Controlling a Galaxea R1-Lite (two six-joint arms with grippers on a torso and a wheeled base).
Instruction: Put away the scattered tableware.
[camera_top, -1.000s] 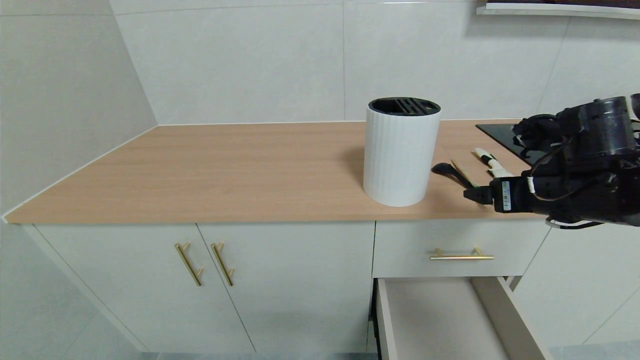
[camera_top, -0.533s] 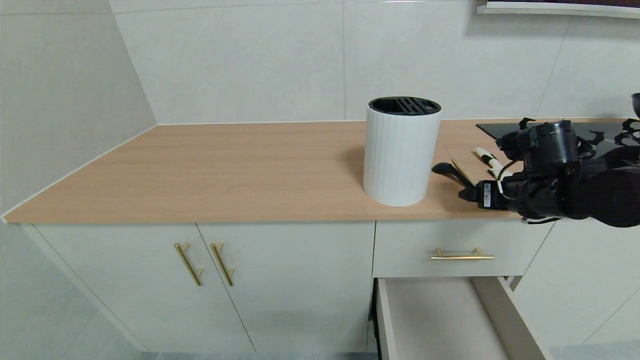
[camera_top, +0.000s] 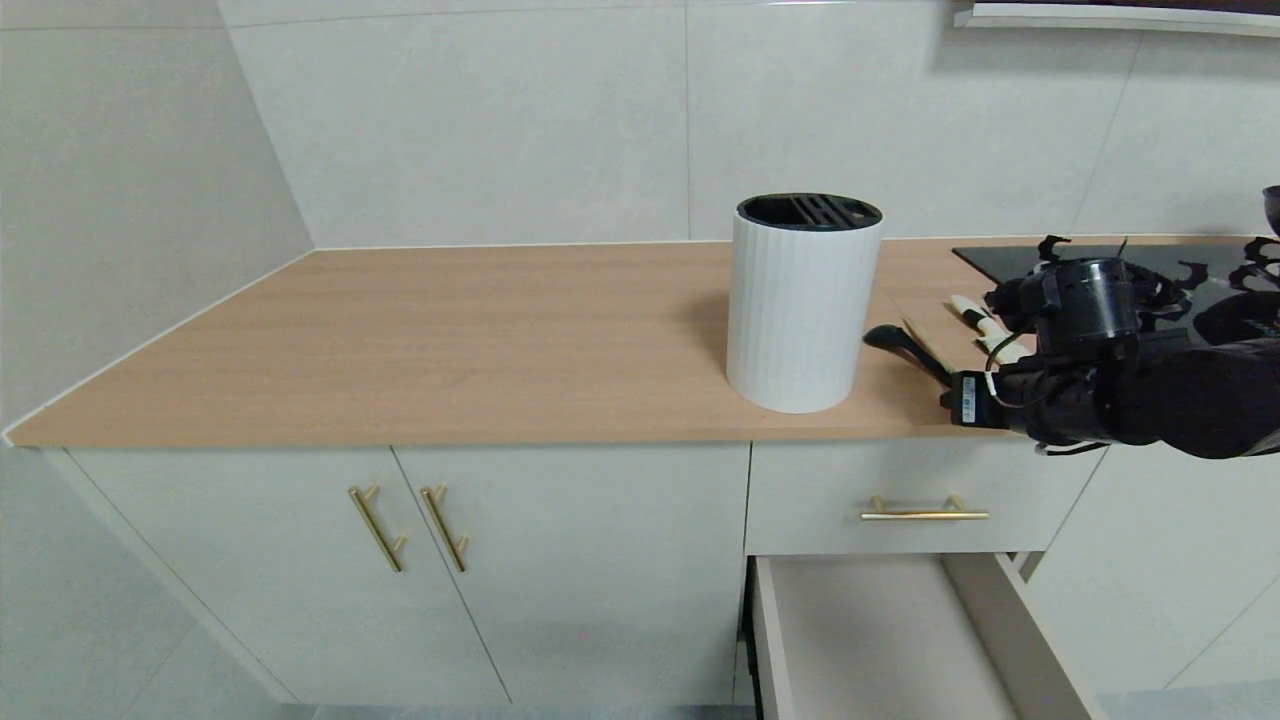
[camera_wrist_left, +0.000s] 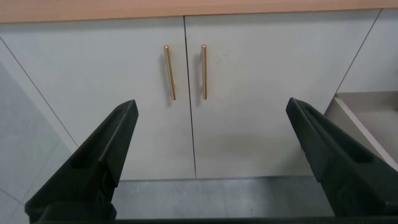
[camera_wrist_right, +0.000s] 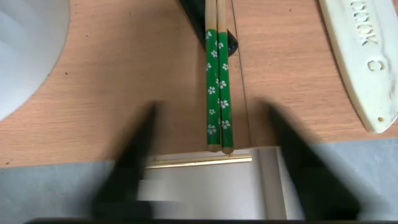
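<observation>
Green-tipped chopsticks (camera_wrist_right: 217, 93) lying at the counter's (camera_top: 500, 340) front edge, beneath the right tool (camera_wrist_right: 214, 162), half open and closing, empty; left tool (camera_wrist_left: 211, 106) spread wide, empty.

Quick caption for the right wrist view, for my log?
Half-open right tool straddling the green-tipped chopsticks at the counter edge.

Pale tiled walls (camera_top: 480, 120) backed a wooden worktop (camera_top: 450, 330) over white cabinets (camera_top: 560, 570) with brass handles (camera_top: 378, 528) and an open drawer (camera_top: 880, 640).
</observation>
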